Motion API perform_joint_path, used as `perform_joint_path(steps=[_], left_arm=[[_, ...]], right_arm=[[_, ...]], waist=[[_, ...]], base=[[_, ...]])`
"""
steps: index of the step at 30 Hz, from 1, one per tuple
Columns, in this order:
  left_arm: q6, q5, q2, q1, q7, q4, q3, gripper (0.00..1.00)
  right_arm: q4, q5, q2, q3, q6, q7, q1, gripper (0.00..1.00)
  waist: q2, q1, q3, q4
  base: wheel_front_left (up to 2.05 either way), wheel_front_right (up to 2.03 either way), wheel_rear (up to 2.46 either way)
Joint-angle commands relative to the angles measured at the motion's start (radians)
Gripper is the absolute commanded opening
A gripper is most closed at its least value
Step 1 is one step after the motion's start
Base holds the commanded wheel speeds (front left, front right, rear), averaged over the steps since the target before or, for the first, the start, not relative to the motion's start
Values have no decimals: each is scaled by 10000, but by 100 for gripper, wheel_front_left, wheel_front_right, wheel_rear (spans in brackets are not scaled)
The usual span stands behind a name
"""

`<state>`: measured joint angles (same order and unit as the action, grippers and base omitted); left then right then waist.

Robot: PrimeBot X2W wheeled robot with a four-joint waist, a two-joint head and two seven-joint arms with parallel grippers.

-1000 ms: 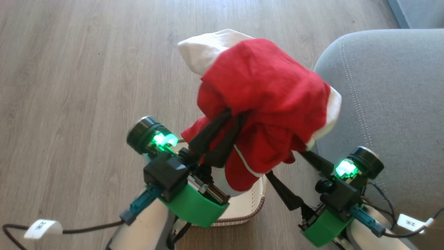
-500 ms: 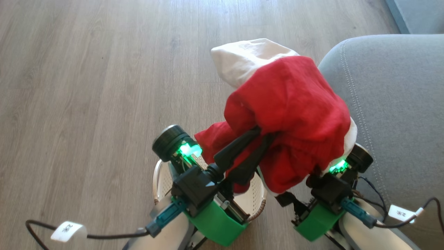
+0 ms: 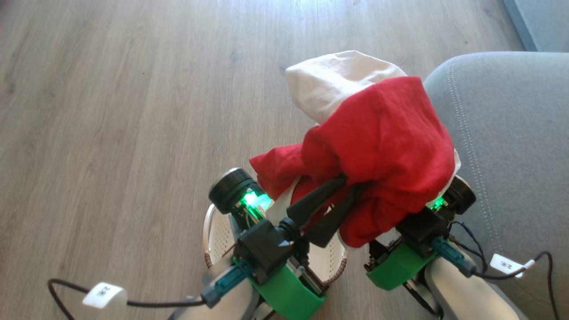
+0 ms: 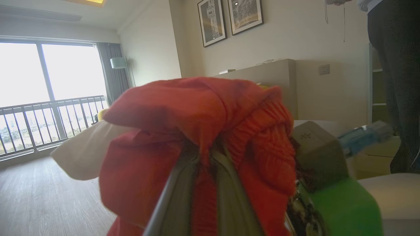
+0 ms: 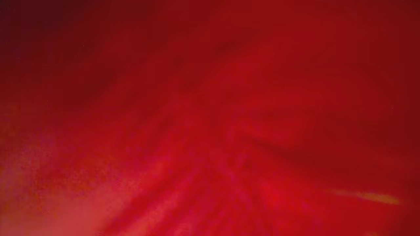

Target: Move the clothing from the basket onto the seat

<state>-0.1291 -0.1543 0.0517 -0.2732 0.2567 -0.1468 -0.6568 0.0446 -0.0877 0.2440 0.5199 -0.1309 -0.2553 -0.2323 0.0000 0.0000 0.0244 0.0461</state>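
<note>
The clothing (image 3: 382, 146), red with a white panel on top, hangs bunched in the air over the far right edge of the basket (image 3: 218, 233) and right beside the corner of the grey seat (image 3: 511, 133). My left gripper (image 3: 352, 183) is shut on the clothing's underside, its dark fingers (image 3: 318, 206) running up into the folds. The left wrist view shows the same grip on the clothing (image 4: 197, 124). The garment drapes over my right gripper (image 3: 400, 213) and hides its fingers. Red fabric (image 5: 210, 118) lies against the right wrist camera.
Wood floor (image 3: 111, 111) spreads to the left and ahead. The seat's rounded corner with its pale stitching (image 3: 462, 129) stands close on the right. Cables with white tags (image 3: 104, 295) trail from both wrists. A person's dark trouser leg (image 4: 393, 65) stands at the right in the left wrist view.
The left arm has carried the clothing to the right, closer to the seat. The right gripper's fingers, spread and visible a second ago, are now under the cloth. More of the basket shows below.
</note>
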Motion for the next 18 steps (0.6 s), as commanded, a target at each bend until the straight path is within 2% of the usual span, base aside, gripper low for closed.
perform_joint_path(steps=[1, 5, 6, 7, 18], left_arm=[[-14, -69, -15, -432, 51, -316, 118, 0], [-14, -48, -15, -390, 51, -190, -52, 0], [-14, -38, -15, -379, 51, -149, -60, 0], [-15, -31, -15, -372, 51, -118, -62, 0], [-15, -61, -15, -388, 51, 88, 73, 0]], right_arm=[[-275, -8, -190, -44, 2, -65, -242, 100], [-138, -116, -351, -71, 2, -65, -254, 100], [-68, -156, -374, -61, 2, -65, -263, 34], [-46, -176, -397, -56, 2, -65, -287, 0], [-310, -301, -585, -363, 2, -65, -280, 0]], waist=[[0, 0, -28, 59], [0, 0, -69, 160], [0, 0, -75, 175], [0, 0, -78, 187], [0, 0, 43, 247]], base=[[0, 0, 0], [0, 0, 0], [0, 0, 0], [0, 0, 0], [0, 0, 0]])
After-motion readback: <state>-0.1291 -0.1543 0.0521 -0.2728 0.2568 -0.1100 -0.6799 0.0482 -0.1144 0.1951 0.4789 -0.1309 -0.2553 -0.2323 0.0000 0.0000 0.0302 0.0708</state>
